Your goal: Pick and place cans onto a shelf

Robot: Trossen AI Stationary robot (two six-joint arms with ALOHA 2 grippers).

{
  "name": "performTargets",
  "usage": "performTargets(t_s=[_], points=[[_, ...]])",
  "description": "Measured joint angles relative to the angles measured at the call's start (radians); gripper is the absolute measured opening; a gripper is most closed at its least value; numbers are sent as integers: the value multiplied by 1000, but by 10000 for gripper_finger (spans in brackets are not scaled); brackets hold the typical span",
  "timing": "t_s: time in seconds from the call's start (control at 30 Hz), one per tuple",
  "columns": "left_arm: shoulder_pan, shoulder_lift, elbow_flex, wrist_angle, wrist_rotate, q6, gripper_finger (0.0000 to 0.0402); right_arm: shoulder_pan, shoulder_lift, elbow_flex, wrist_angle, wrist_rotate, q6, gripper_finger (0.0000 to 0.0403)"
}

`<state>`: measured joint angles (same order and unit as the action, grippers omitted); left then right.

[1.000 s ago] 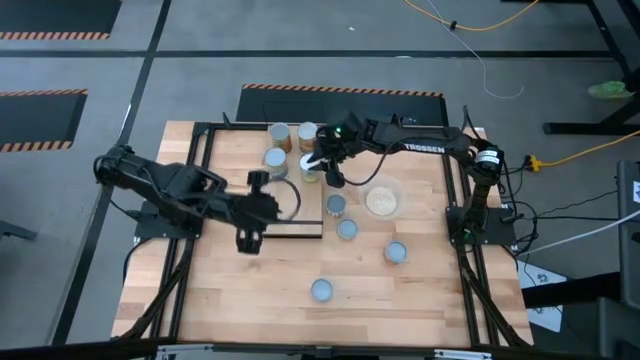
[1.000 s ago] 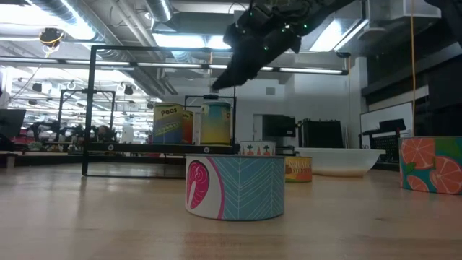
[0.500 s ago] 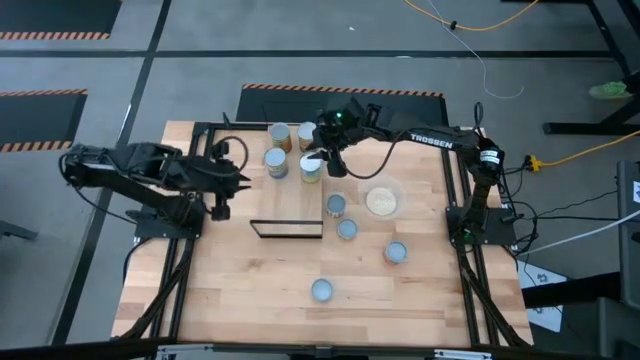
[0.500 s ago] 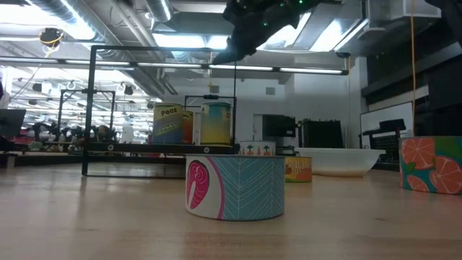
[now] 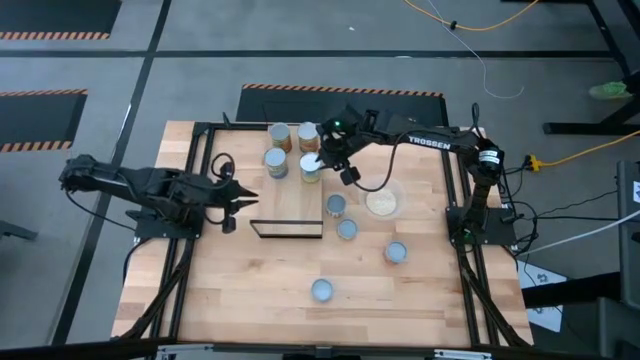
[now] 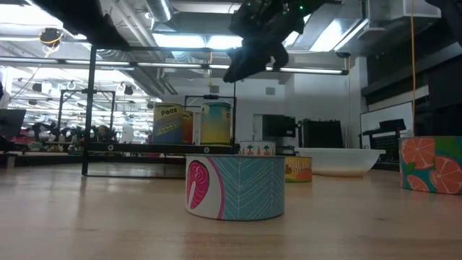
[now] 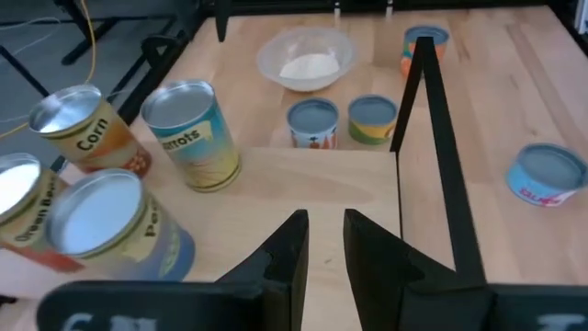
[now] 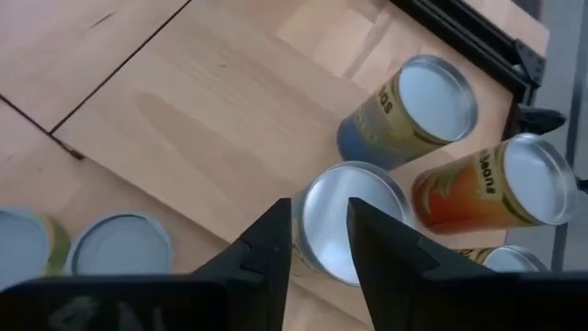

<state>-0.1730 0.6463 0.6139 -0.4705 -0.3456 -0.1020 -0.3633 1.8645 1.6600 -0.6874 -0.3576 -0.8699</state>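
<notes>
Your right gripper (image 5: 347, 172) hangs above the shelf (image 5: 290, 195), its jaws slightly parted and holding nothing; the silver-topped can (image 8: 354, 223) sits directly beneath the gap between them, with two more cans (image 8: 409, 110) just beyond it. Your left gripper (image 5: 226, 196) is at the shelf's outer edge, jaws narrowly parted and empty, pointing across the bare board toward the standing cans; the nearest, a peas can (image 7: 193, 135), is ahead of the jaws and off to one side, not between them. The low view shows what the overhead cannot: the right gripper (image 6: 249, 61) is well above the can tops (image 6: 216, 123), not touching. The left wrist view shows the shelf's black frame rail (image 7: 432, 129) running just beside the jaws, with two short cans (image 7: 313, 122) and a clear bowl (image 7: 305, 57) past the board. Open desk (image 5: 240, 290) lies in front of the shelf's near rail, holding four loose cans (image 5: 322, 290).
</notes>
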Motion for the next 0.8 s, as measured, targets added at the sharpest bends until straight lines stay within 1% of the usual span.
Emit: performTargets(t_s=[0.1,0.23,0.3,0.43,0.57,0.67,0.8], points=[[0,-1,-42,78,0,3,65,-2,12,0,4,-3,-5,113],[0,0,-81,138,0,3,65,-3,40,-1,0,5,-28,113],[0,0,-85,142,0,3,65,-2,60,-1,0,9,-52,113],[0,0,-85,146,0,0,65,-2,89,-1,4,49,-56,113],[0,0,-85,149,-1,0,65,-6,92,-1,3,52,-56,112],[0,0,-85,151,-1,0,65,-6,92,-1,4,52,-54,103],[0,0,-85,151,-1,0,65,-7,98,-1,2,50,-52,77]])
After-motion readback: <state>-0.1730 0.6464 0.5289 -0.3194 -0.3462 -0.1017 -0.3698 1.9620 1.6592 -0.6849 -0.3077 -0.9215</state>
